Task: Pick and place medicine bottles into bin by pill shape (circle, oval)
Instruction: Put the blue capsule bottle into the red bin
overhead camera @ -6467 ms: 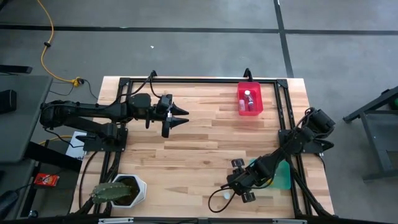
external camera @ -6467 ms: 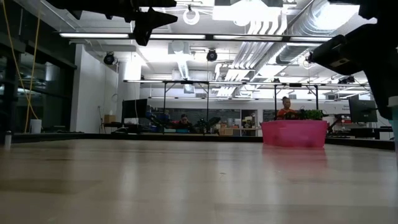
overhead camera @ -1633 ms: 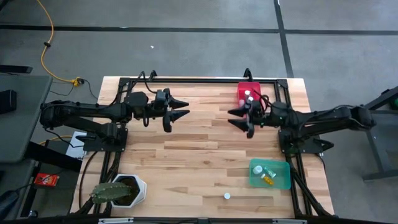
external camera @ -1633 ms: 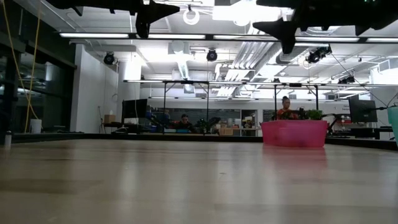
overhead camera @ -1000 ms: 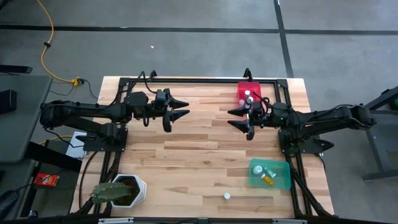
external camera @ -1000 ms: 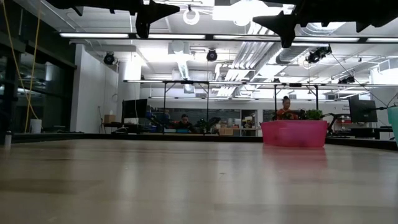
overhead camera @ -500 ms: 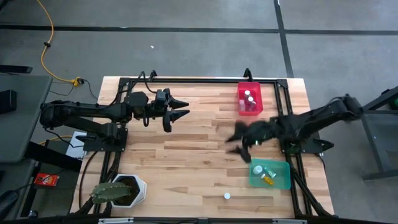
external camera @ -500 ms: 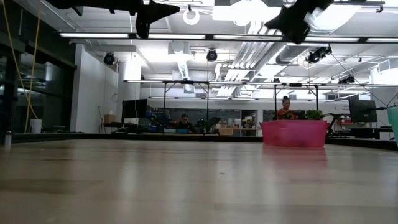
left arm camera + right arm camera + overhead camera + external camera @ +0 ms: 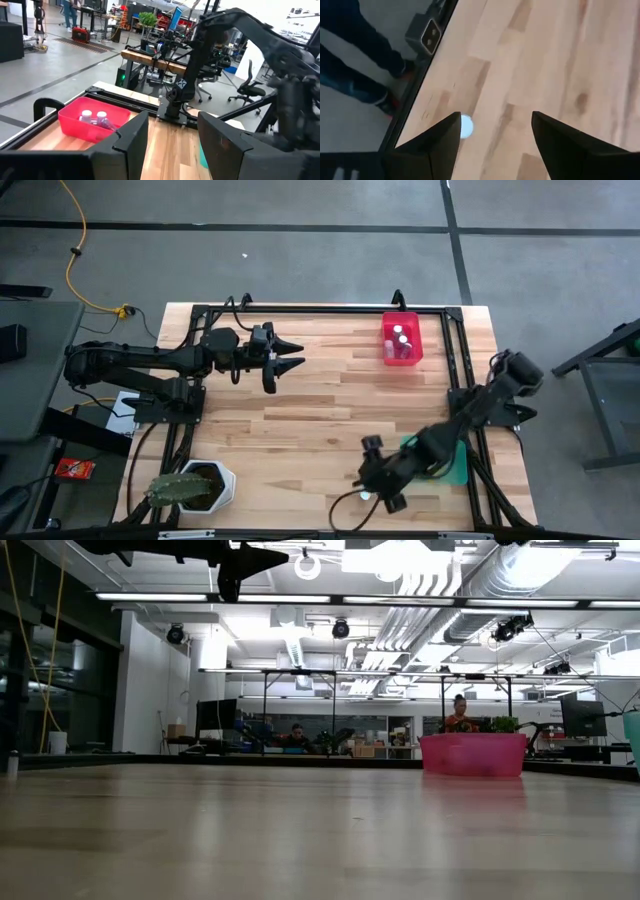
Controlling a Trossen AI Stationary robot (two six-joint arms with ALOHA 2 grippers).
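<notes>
Looking down on your table (image 9: 300,410): the bin (image 9: 401,340) with three bottles (image 9: 399,336) in it sits at two o'clock, the plant pot (image 9: 205,485) at seven, the tray (image 9: 455,465) at four, and one bottle (image 9: 365,494) lies at five, left of the tray.

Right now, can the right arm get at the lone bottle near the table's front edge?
Probably yes. The right pincer hangs open just above the bottle, whose white cap shows beside one finger, with only bare wood around it.
</notes>
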